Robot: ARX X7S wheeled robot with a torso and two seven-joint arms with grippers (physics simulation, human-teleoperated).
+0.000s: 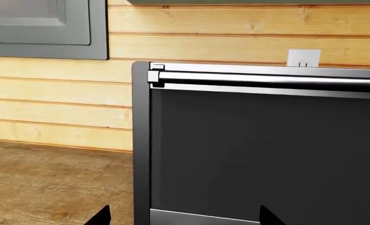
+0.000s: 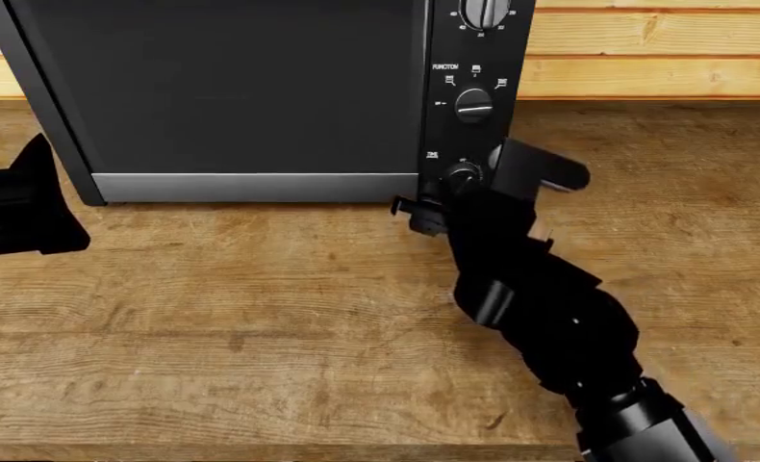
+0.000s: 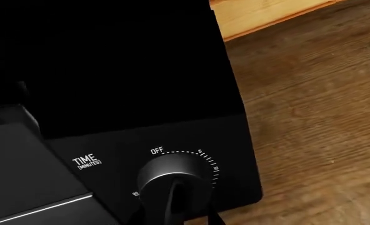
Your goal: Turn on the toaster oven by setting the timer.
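The toaster oven (image 2: 239, 87) is a black box with a dark glass door, standing on a wooden counter; its silver door handle (image 1: 266, 78) shows in the left wrist view. The timer (image 3: 172, 176), a round knob marked TIME with OFF and minute ticks, is the lowest knob (image 2: 463, 175) on the right-hand panel. My right gripper (image 3: 177, 218) has its fingers tight on either side of the timer, shut on it (image 2: 455, 185). Off the oven's left front corner, my left gripper (image 1: 183, 218) stands open and holds nothing (image 2: 27, 173).
Above the timer are the FUNCTION knob (image 2: 474, 104) and a top knob (image 2: 483, 12). The wooden counter (image 2: 226, 318) stretches in front of the oven. A plank wall carries a white outlet (image 1: 304, 58) and a grey framed panel (image 1: 48, 28).
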